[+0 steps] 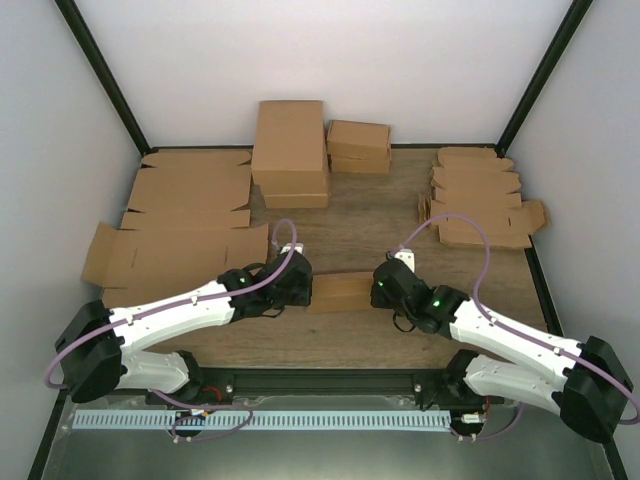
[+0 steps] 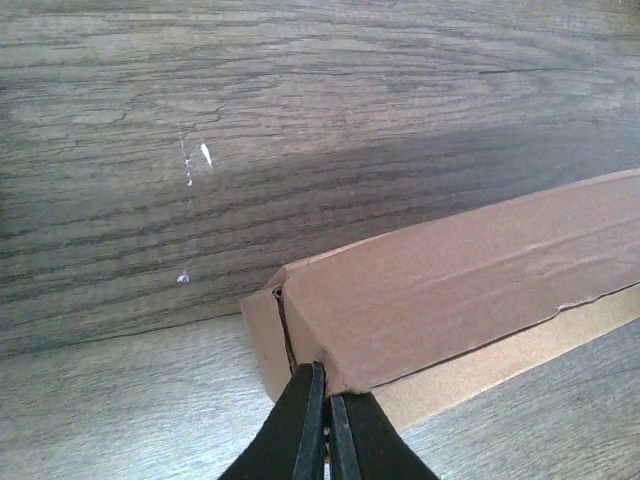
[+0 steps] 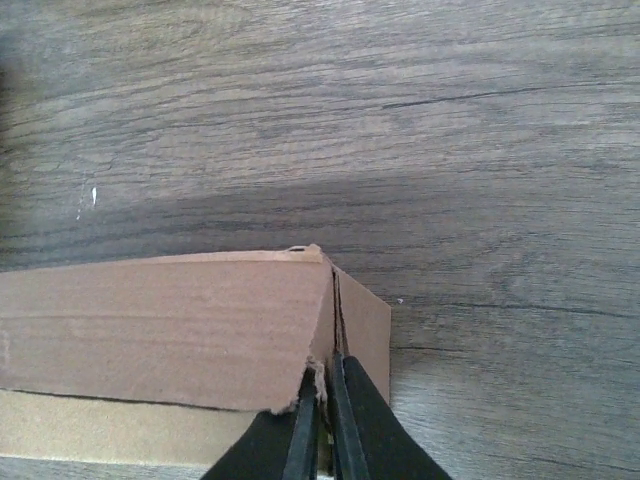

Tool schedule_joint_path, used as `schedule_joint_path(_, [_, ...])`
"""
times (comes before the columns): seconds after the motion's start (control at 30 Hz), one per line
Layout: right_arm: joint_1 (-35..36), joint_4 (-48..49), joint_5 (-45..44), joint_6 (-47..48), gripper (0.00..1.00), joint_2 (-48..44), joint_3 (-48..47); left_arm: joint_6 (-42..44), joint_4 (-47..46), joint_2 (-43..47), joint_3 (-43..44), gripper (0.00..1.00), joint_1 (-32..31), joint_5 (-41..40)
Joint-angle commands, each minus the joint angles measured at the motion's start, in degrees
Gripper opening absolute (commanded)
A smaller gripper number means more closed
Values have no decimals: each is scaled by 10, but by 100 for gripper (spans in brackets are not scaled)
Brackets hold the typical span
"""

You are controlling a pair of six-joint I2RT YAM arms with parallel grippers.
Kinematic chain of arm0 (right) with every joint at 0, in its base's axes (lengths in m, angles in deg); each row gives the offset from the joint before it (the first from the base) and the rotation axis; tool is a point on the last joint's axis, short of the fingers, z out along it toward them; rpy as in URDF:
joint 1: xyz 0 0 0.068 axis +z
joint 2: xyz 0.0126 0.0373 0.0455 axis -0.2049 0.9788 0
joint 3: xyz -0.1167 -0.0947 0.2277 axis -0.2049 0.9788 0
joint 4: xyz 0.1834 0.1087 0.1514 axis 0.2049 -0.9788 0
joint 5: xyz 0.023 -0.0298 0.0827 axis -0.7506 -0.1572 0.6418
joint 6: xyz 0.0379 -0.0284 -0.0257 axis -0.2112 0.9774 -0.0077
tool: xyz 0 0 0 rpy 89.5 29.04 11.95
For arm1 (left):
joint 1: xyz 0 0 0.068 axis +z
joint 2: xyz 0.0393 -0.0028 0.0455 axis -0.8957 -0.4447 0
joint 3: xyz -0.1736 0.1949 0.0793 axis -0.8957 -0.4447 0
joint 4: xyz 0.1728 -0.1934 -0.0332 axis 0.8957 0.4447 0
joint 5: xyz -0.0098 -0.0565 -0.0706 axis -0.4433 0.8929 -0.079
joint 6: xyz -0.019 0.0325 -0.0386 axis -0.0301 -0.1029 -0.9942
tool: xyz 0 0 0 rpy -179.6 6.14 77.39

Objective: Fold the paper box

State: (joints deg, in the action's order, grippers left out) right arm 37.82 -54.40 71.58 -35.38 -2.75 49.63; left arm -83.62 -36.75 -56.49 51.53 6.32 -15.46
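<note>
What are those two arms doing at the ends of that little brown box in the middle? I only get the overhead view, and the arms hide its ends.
Observer: The left wrist view shows the left gripper with its fingers pressed together, right at a corner of the paper box at its left end.
Visitor: And the other arm?
Observer: Much the same in the right wrist view. The right gripper is closed to a thin slit at a corner of the box's right end.
Visitor: Is the box fully closed up?
Observer: Not at the left end. A dark slit gapes there between the end wall and the top.
</note>
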Motion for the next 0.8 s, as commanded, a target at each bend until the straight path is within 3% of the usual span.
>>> schedule_joint_path(0.0, [10, -66, 29, -10, 6, 8, 1, 1, 52, -14, 2, 4, -3, 19])
schedule_joint_path(0.13, [10, -77, 20, -7, 16, 5, -13, 0, 47, -13, 1, 4, -4, 23])
schedule_joint_path(0.63, [10, -114, 34, -6, 35, -40, -50, -33, 30, -19, -5, 4, -44, -8])
schedule_joint_path(0.77, [10, -119, 81, 9, 49, -56, -70, -43, 27, -11, -12, 4, -58, -25])
